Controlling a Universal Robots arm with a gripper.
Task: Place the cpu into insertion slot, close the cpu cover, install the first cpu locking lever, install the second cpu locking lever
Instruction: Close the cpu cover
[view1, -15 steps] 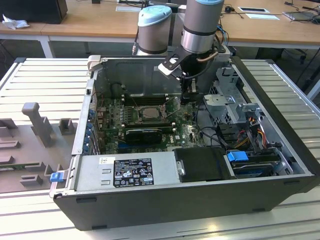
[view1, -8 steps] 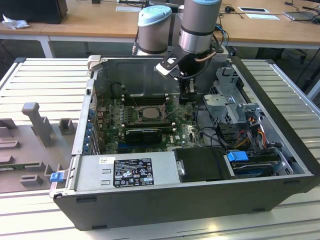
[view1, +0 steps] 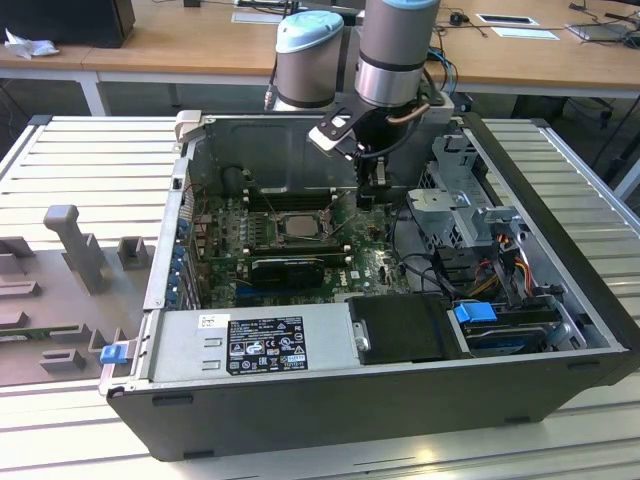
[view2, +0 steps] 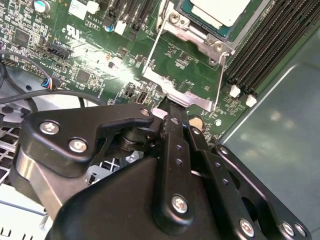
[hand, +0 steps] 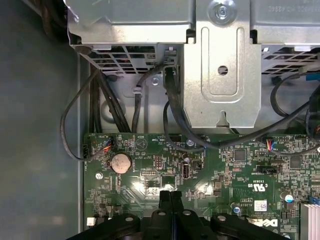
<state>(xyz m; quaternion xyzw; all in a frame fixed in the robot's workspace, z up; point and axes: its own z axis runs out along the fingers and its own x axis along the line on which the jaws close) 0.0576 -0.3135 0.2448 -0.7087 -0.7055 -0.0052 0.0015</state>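
Ribbed metal benching (view1: 90, 150) carries the job, with office desks behind it. Working across the exterior view from its left: grey fixture blocks (view1: 75, 240) sit at 9 o'clock, then the open computer case (view1: 400, 400) lies on its side with its green board facing up.

Near the middle of that board I see the cpu (view1: 300, 226), flat and pale, already seated in the insertion slot (view1: 272, 224). It is square, so it has no long axis to speak of, and its face points up out of the case.

From the cpu, my gripper (view1: 378, 190) sits at about 2 o'clock, reaching down from the arm. Seen the other way, the socket lies at roughly 8 o'clock from the fingertips, near but apart.

In the second wrist view the cpu cover (view2: 192, 100) is not down. It stands swung open away from the chip, hinged at the socket's edge, and bare board shows through its cut-out. I judge that its length runs along that same 8-to-2 line, with the free edge towards me.

The gripper (view2: 167, 105) has its fingers pressed together with no gap, and the first wrist view (hand: 170, 196) shows the same. Their tips meet the cover's free edge. They do not pinch the thin lip; at most they bear against it.

Further right, at 3 o'clock, stands the metal drive cage (view1: 460, 200).
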